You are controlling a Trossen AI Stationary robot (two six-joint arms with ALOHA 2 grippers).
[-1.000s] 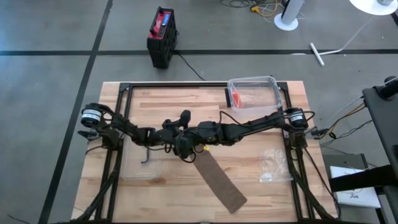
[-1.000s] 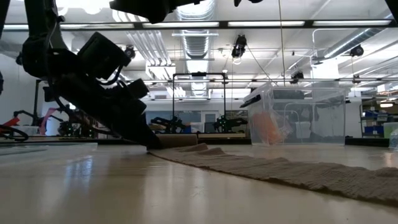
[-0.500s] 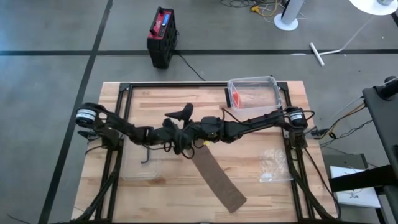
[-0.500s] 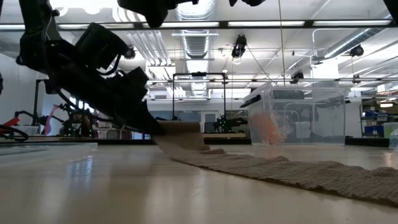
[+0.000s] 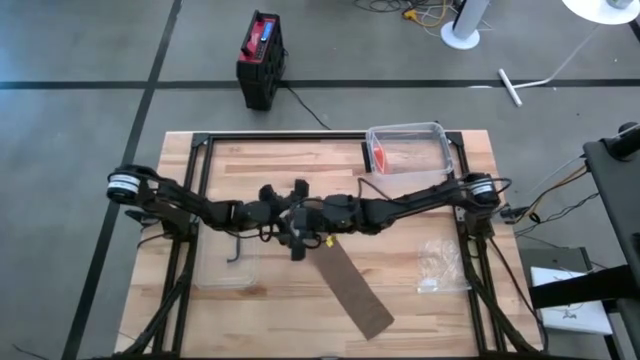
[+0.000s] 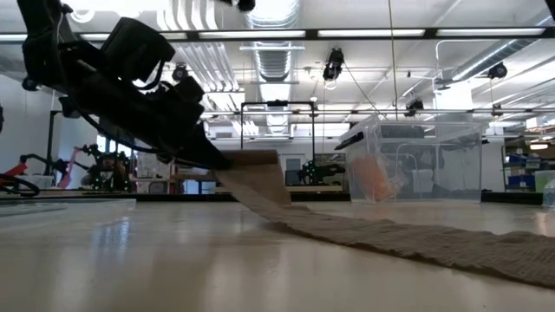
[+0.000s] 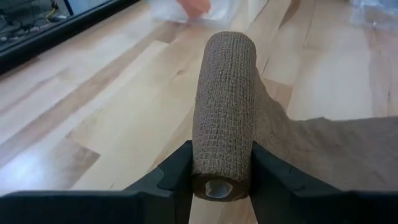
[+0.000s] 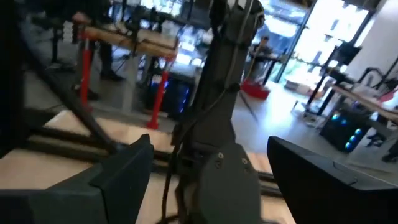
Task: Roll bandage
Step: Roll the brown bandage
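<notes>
Left wrist view, nearest: the rolled part of the tan bandage (image 7: 224,112) sits clamped between the two dark fingers (image 7: 175,173) of the left gripper (image 7: 221,180). Roll lies lengthwise between them, pressed on both sides. The loose tail leaves the roll on one side and spreads flat over the wooden bench (image 7: 93,124).

Low view: the same roll is lifted off the bench top, held at the tip of the left gripper (image 6: 227,161). From it the bandage (image 6: 364,232) slopes down to the surface and runs along it as a long flat strip toward the near right.

High view: both arms meet near the middle of the bench (image 5: 400,310). Left gripper (image 5: 292,232) is at the upper end of the strip. The unrolled bandage (image 5: 352,294) lies diagonally toward the front right edge. Right gripper (image 5: 300,205) is just beside the left one, fingers spread wide and holding nothing.

Farther back: a clear plastic box (image 5: 408,148) with something orange inside stands at the far right of the bench. A crumpled clear wrapper (image 5: 438,266) lies near the right edge. A flat clear lid (image 5: 228,266) lies at front left.
</notes>
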